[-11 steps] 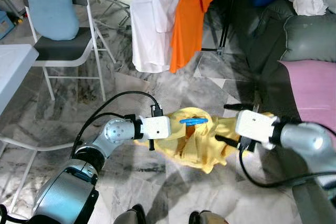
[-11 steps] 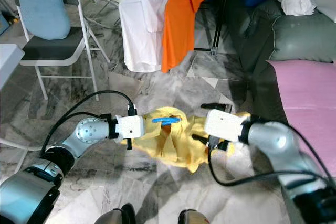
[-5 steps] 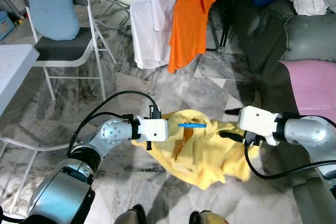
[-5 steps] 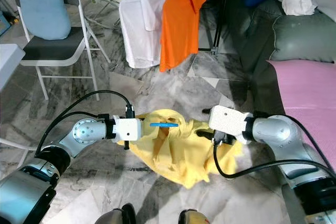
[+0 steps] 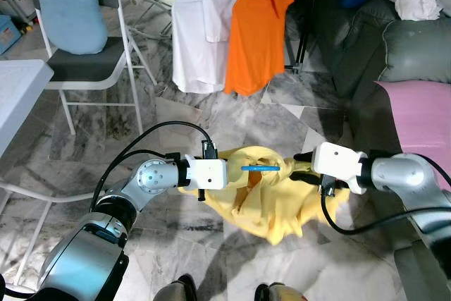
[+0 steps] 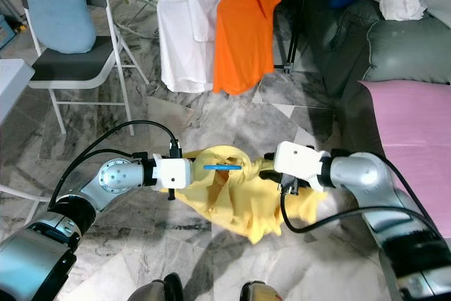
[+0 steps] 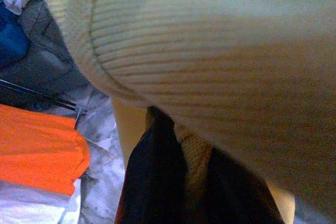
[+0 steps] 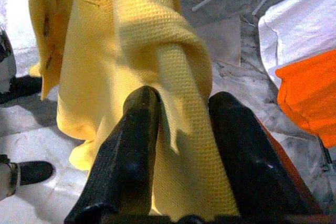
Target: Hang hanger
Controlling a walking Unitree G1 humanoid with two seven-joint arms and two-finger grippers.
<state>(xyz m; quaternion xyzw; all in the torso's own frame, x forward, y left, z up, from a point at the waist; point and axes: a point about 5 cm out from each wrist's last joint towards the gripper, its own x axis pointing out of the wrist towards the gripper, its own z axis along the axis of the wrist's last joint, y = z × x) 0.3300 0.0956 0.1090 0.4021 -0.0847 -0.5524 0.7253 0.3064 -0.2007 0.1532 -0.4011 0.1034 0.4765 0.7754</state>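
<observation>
Hanger [image 5: 260, 168] level again (shirt [image 5: 275, 199] bunched tighter)

I'm seeing the yellow shirt [image 8: 173, 77] showing as matt waffle-knit cloth with a ribbed collar, the blue hanger [image 5: 259, 168] looking like smooth plastic, the right gripper's fingers [image 8: 131, 145] gleaming as glossy black, and the marble floor [image 5: 211, 114] shining, polished and veined.

You've got a grey marble floor [image 5: 211, 118] carrying a folding chair [image 5: 99, 68] and a black rack stand [image 5: 299, 61].
</observation>
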